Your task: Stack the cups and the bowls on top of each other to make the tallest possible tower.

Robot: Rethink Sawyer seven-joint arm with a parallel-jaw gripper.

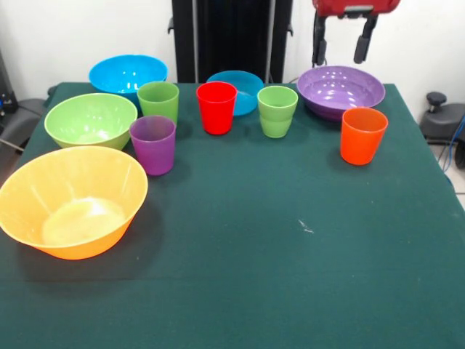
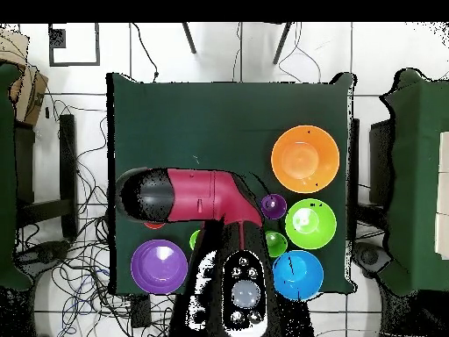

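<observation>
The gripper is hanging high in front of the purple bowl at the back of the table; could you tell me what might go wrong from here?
The open gripper hangs high in front of the purple bowl; its wide, sloped wall may slip out of a pinch. The orange cup stands just in front, so a descent or sweep could tip it. The cups crowd together, the red cup between a green cup and another green cup, leaving little room for the fingers.

open green cloth (image 1: 290, 276) in front; cups (image 1: 216, 107) and bowls (image 1: 73, 203) crowding the robot's side

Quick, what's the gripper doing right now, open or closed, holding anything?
Gripper: open and empty, hanging high in front of the purple bowl.
</observation>
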